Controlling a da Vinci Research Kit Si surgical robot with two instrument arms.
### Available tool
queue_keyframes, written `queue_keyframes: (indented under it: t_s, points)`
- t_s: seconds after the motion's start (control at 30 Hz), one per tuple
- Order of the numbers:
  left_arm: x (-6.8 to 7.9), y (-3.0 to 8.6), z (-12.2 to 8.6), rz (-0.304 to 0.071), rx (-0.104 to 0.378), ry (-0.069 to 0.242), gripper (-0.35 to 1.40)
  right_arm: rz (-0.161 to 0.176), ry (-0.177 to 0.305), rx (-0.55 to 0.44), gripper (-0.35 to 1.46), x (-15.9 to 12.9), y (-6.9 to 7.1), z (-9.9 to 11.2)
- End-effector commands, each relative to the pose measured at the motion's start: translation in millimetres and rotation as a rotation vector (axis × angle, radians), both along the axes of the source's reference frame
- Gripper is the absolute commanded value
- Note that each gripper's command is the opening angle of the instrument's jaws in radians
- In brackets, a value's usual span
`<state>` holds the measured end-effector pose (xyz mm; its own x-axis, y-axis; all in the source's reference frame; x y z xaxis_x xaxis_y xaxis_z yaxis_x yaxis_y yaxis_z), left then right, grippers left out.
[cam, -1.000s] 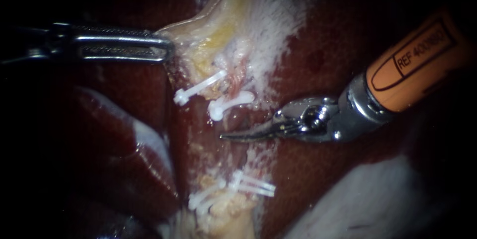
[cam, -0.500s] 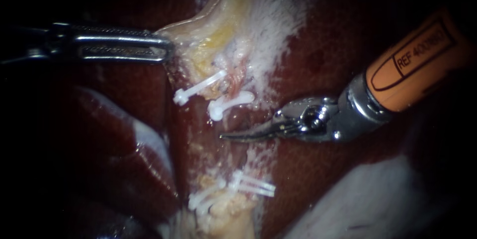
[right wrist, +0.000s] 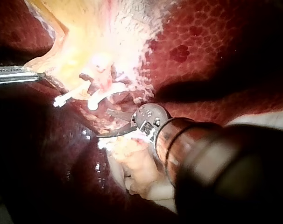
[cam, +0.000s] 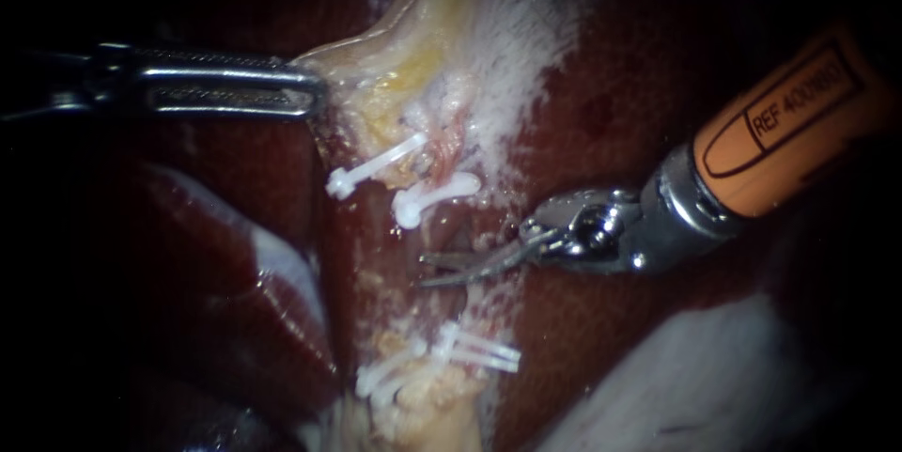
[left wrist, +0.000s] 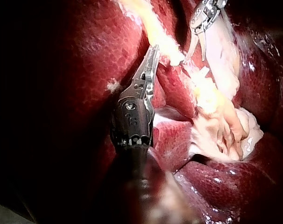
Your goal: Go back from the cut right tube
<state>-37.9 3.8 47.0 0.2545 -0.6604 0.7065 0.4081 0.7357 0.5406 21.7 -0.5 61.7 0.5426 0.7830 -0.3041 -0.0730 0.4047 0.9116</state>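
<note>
nearest the camera is the right instrument (cam: 430, 269), with its orange shaft coming in from the upper right across the liver (cam: 611, 85). its hand is released: two thin curved jaws stand spread with a clear gap and nothing is caught between them. the left wrist view shows the same spread. the tips sit over the bare strip between the two bunches of clips, and as far as i can see they touch no clip.

just below the tips are the lower clips (cam: 474, 350). i count at least three white ones, maybe four, but they overlap so i can't be sure. they sit on a pale lumpy stump (cam: 423, 410) at the near edge of the liver.

above the tips there are exactly two more. the left upper clip (cam: 374, 167) lies on a slant and the right upper clip (cam: 434, 196) is right next to it. the cut right tube (cam: 443, 161) is the pinkish stub running into the right one. its clipped end sits just above the open jaws, near them but apart.

further back is the left instrument (cam: 315, 95), coming in from the left. its hand is clenched on the edge of the yellowish tissue (cam: 395, 85), which comes to a point at the jaws.

so that's two instruments in total.
</note>
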Motion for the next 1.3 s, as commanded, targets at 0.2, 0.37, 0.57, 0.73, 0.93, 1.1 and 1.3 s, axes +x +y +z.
queue_keyframes:
  t_s: [0.2,0.37,0.57,0.73,0.93,1.1,1.3]
  points:
    - [0.0,0.0,0.1,0.0,0.0,-0.001,-0.35,0.0,0.0,-0.001,0.78,-0.3,0.1,0.1]
    - [0.2,0.0,0.1,0.001,0.0,-0.001,-0.35,-0.012,0.016,-0.026,0.76,-1.0,0.1,0.2]
    - [0.4,0.0,0.2,0.002,-0.001,-0.001,-0.35,-0.009,0.055,-0.137,0.98,-2.6,0.4,0.6]
    - [0.6,0.0,0.3,0.003,-0.001,-0.002,-0.35,0.01,0.062,-0.245,1.06,-4.1,1.2,0.6]
    - [0.8,0.0,0.3,0.004,-0.001,-0.002,-0.35,0.004,0.095,-0.367,1.21,-5.9,3.2,-1.0]
    - [0.9,0.0,0.4,0.004,-0.001,-0.003,-0.35,-0.014,0.129,-0.489,1.35,-6.9,4.7,-2.4]
    - [0.9,0.0,0.5,0.004,-0.001,-0.003,-0.35,-0.032,0.151,-0.582,1.41,-7.4,5.2,-2.8]
